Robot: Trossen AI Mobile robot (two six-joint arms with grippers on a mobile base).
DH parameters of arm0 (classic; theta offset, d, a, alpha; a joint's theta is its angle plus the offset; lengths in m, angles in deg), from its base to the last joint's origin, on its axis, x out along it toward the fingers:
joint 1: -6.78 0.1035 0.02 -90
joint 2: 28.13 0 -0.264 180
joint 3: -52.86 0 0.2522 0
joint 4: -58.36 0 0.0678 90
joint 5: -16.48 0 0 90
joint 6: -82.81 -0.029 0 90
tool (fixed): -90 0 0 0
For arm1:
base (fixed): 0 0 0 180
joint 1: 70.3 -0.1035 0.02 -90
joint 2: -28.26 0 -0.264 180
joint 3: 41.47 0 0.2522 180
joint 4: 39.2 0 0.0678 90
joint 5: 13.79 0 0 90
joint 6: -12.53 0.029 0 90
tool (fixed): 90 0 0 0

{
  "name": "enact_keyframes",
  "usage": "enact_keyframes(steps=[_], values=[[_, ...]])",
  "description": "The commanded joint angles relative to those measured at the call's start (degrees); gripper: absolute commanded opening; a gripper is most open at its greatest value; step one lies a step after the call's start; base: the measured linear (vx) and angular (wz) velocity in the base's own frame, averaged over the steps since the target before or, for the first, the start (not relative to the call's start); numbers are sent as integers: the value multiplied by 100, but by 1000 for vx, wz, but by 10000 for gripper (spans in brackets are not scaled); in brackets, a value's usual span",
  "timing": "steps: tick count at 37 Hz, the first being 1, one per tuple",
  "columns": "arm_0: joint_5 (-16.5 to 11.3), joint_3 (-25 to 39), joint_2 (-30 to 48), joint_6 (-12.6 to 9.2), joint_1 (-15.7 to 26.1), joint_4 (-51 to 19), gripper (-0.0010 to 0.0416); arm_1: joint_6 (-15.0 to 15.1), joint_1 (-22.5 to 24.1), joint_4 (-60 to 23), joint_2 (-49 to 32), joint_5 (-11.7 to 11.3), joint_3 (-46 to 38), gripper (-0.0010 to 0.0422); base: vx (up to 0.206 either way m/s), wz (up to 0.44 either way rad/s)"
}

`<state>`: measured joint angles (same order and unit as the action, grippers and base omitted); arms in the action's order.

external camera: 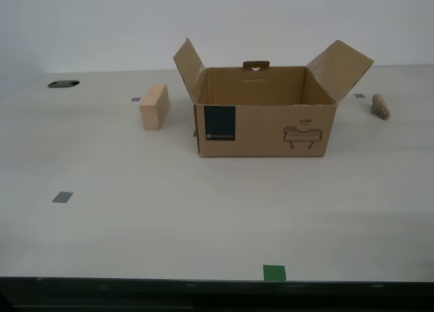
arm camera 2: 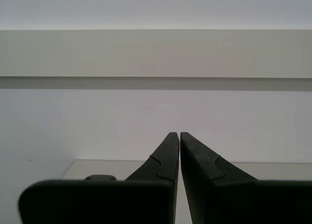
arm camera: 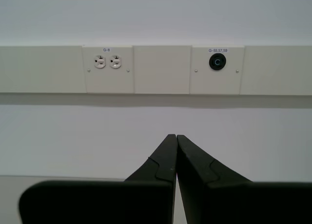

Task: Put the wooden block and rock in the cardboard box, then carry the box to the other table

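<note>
i see the cardboard box open on the beige table, the wooden block just off its exterior view's left side, the rock at that view's right, while my first gripper and my second gripper face the wall, jaws pressed together, holding nothing

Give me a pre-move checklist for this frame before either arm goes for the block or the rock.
1. Cardboard box flaps open, inside looks empty: ok.
2. Wooden block free on the table, on the box's exterior-view left, not touching it: ok.
3. Rock free, on the box's exterior-view right: ok.
4. My first tool open for a grasp: not ok, shut and empty.
5. My second tool open: not ok, shut and empty.
6. Tools aimed at the objects: not ok, both wrist views face the wall.
</note>
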<state>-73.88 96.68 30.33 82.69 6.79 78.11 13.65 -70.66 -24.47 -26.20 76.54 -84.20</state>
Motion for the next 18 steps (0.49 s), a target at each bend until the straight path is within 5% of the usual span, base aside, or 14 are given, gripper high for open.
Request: enact_keyframes(steps=[1,18], values=[[2,2,-2,-2,4,28,0,20,2,26,2,22,-4,0,0,0],[0,2,-2,-2,4,26,0,20,2,26,2,22,-4,0,0,0]])
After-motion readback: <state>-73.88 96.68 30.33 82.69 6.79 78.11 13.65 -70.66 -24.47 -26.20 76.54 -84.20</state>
